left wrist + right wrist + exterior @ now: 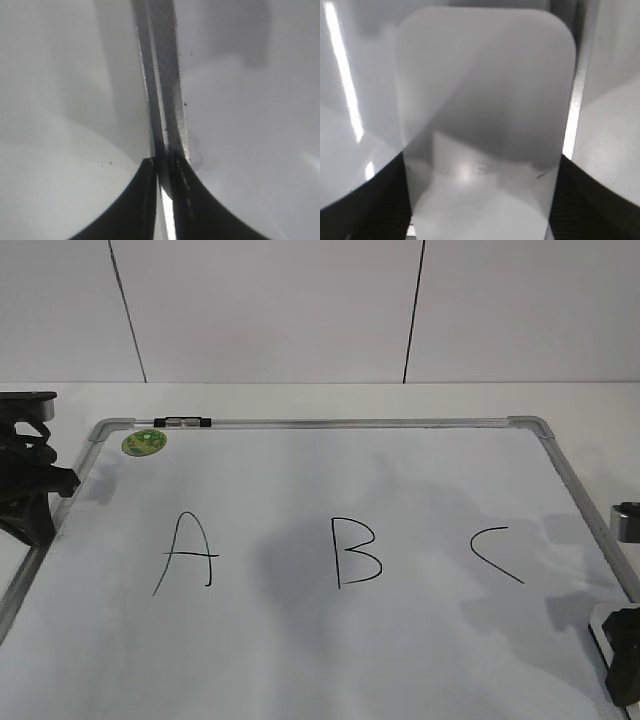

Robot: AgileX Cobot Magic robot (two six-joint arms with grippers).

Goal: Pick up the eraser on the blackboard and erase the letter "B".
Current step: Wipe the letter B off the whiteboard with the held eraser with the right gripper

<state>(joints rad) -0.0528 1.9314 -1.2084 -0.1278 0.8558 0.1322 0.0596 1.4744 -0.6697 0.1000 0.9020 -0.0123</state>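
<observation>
The blackboard [300,660] is a white board with a grey frame, lying flat. The letter "B" [357,552] is drawn in black at its middle, whole and unsmudged. The eraser [485,100], a white glossy block, fills the right wrist view between the two dark fingers, which press on its long sides. In the exterior view only a white corner of the eraser [601,628] shows by the board's right frame, under my right gripper [625,660]. My left gripper [30,490] is shut and empty above the board's left frame [162,75].
A black "A" [187,555] lies left of the B and a black "C" [497,555] right of it. A green round sticker [144,442] sits at the board's far left corner. A small black-and-grey piece [184,422] lies on the far frame. A white wall stands behind.
</observation>
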